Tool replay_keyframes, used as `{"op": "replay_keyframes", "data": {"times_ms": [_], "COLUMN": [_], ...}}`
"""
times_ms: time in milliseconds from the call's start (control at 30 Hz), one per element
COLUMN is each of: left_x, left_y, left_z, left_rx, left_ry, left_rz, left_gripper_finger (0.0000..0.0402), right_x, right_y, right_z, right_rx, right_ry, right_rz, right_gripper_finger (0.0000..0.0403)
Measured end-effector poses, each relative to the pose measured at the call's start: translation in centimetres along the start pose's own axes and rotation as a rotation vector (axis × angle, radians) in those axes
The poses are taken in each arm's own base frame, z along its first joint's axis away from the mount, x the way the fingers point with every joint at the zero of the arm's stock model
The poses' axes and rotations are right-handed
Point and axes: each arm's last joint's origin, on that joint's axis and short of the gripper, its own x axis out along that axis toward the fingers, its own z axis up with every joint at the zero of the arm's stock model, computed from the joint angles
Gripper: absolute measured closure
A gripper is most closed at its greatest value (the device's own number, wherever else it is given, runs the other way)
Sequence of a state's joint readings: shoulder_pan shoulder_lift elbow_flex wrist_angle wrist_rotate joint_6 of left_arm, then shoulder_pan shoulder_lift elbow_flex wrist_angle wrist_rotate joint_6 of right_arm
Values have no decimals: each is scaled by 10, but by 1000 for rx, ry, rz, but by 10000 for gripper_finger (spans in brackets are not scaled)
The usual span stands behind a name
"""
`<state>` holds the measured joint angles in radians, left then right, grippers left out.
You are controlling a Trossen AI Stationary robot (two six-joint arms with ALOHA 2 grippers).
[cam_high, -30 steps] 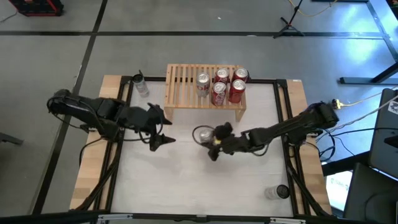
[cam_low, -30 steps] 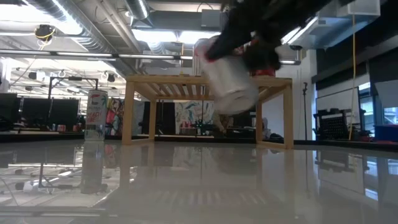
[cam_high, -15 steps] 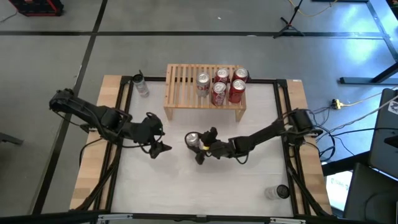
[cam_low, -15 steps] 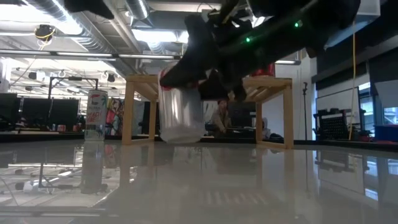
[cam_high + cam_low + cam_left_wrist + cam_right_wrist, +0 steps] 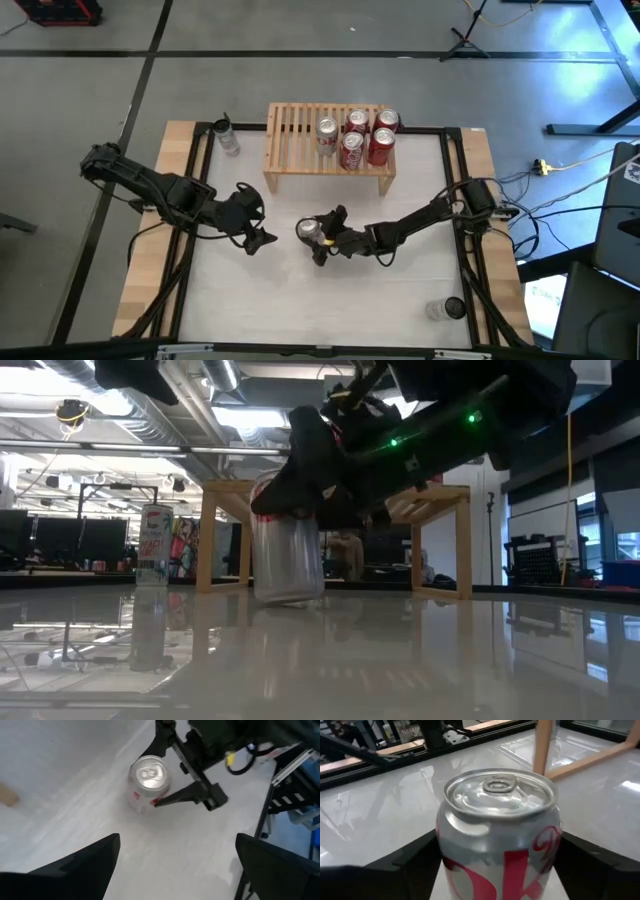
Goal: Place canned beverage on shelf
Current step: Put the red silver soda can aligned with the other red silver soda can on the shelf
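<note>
Silver can (image 5: 310, 230) now lower, upright on table (image 5: 400, 300); right jaws astride it (contact unclear); left jaws spread.

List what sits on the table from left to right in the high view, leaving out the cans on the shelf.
Lone can at the far left corner → left tool, open → silver can held upright on the table by the right tool → shelf overlaps these, so unplaced → can at the near right corner.
</note>
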<state>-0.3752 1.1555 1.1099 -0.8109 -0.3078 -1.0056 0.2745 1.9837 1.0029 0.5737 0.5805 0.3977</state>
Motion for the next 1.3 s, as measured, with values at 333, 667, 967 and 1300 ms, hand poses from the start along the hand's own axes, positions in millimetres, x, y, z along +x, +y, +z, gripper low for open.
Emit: {"op": "replay_keyframes", "data": {"times_ms": [333, 667, 967, 1300], "left_x": [29, 70, 118, 161], "left_y": [-7, -15, -24, -16], "left_z": [4, 10, 11, 1], "left_rx": [40, 143, 193, 169], "left_ry": [-6, -75, -212, -170], "left_rz": [34, 94, 179, 277], "left_gripper_finger": [15, 15, 15, 15], "right_x": [-25, -117, -165, -163], "right_y": [3, -27, -51, -53], "right_z": [45, 121, 143, 135], "right_rx": [-76, -93, -57, -72], "right_ry": [-40, 80, 111, 165], "right_rz": [75, 150, 143, 130], "right_gripper_finger": [29, 27, 27, 26]}}
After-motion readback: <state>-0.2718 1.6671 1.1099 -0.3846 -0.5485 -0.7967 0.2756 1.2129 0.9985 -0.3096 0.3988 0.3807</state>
